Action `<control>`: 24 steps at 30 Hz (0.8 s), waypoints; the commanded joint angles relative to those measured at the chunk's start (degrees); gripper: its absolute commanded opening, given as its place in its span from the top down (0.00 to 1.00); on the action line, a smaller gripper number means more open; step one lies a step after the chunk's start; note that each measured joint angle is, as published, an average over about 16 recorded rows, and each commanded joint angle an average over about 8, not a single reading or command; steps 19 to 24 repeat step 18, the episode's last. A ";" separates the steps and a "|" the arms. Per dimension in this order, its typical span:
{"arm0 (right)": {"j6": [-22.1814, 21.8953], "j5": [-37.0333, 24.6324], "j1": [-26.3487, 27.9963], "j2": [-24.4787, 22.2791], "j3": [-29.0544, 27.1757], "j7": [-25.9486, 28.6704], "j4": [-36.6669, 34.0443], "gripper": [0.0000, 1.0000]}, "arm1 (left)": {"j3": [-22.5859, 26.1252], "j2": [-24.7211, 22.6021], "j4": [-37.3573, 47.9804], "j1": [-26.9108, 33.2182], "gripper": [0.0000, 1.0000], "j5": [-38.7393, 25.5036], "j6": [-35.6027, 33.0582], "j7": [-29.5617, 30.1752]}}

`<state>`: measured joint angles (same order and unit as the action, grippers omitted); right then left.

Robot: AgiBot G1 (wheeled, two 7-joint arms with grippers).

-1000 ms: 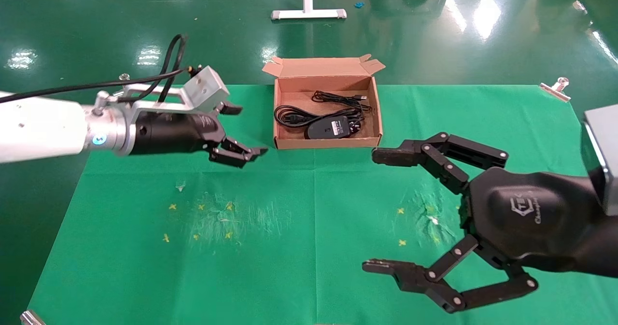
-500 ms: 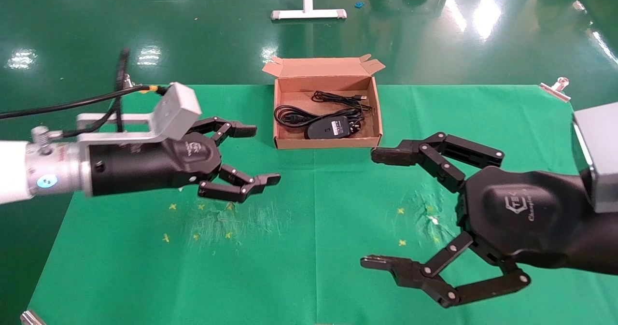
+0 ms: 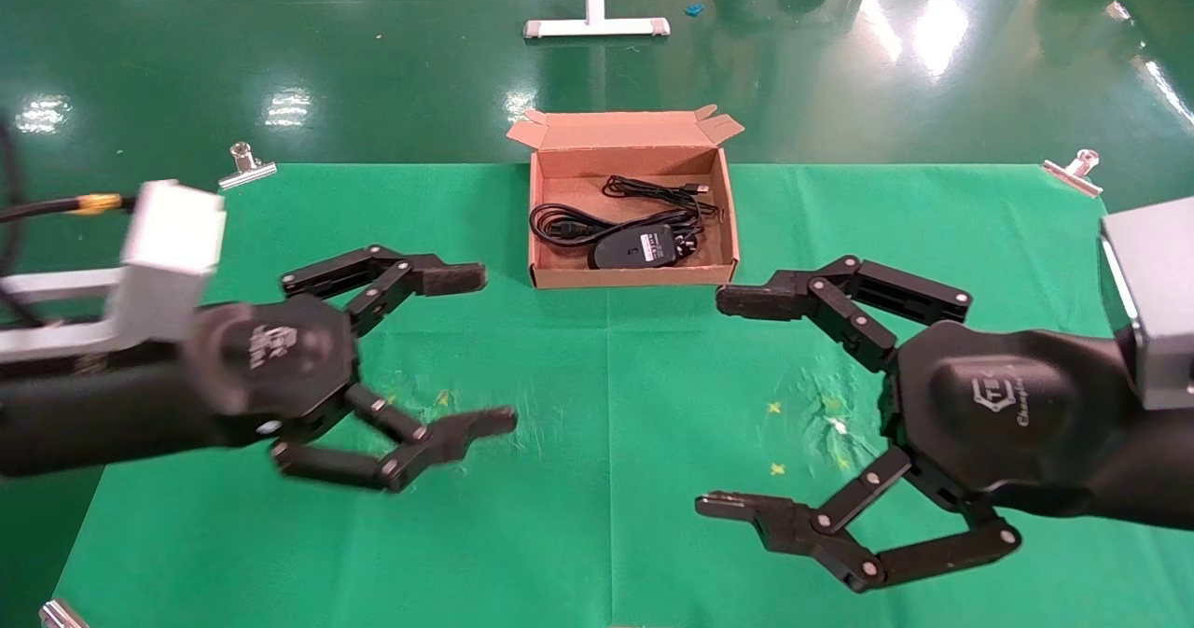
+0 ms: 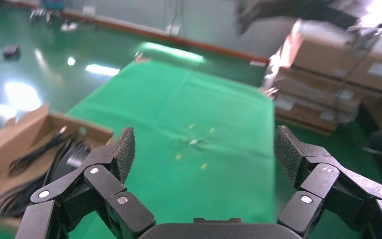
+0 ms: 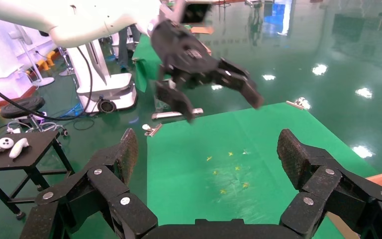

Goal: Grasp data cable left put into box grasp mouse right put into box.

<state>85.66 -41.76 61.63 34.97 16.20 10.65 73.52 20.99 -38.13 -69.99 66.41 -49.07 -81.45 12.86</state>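
Observation:
The brown cardboard box (image 3: 627, 278) stands open at the far middle of the green table. Inside it lie the thick coiled data cable (image 3: 560, 224) and the black mouse (image 3: 636, 247) with its pale label and thin bundled cord (image 3: 658, 191). My left gripper (image 3: 473, 348) is open and empty, hovering over the table to the near left of the box. My right gripper (image 3: 728, 404) is open and empty, hovering to the near right. The left wrist view shows the box (image 4: 27, 124) with the cable (image 4: 10, 201) beside the open left gripper (image 4: 205, 147). The right wrist view shows the open right gripper (image 5: 206, 149).
Metal clips (image 3: 247, 163) (image 3: 1073, 171) hold the green cloth at its far corners. Yellow marks (image 3: 410, 423) (image 3: 807, 437) dot the cloth on both sides. A white stand base (image 3: 597, 24) sits on the floor behind. Stacked cartons (image 4: 328, 74) lie beyond the table.
My left gripper has pulled back from beside the box toward the near left of the table, turning with its fingers still wide open. My right gripper has barely moved.

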 commanded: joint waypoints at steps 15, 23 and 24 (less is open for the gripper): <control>0.03 0.08 -0.04 -0.04 0.02 -0.02 -0.02 0.00 | -6.27 3.91 -4.50 -6.11 0.00 9.16 -5.32 -2.51; 0.02 0.07 -0.03 -0.04 0.02 -0.02 -0.02 0.00 | -6.10 3.81 -4.39 -5.95 0.00 8.91 -5.18 -2.47; 0.02 0.07 -0.03 -0.04 0.02 -0.02 -0.02 0.00 | -6.10 3.81 -4.39 -5.95 0.00 8.91 -5.18 -2.47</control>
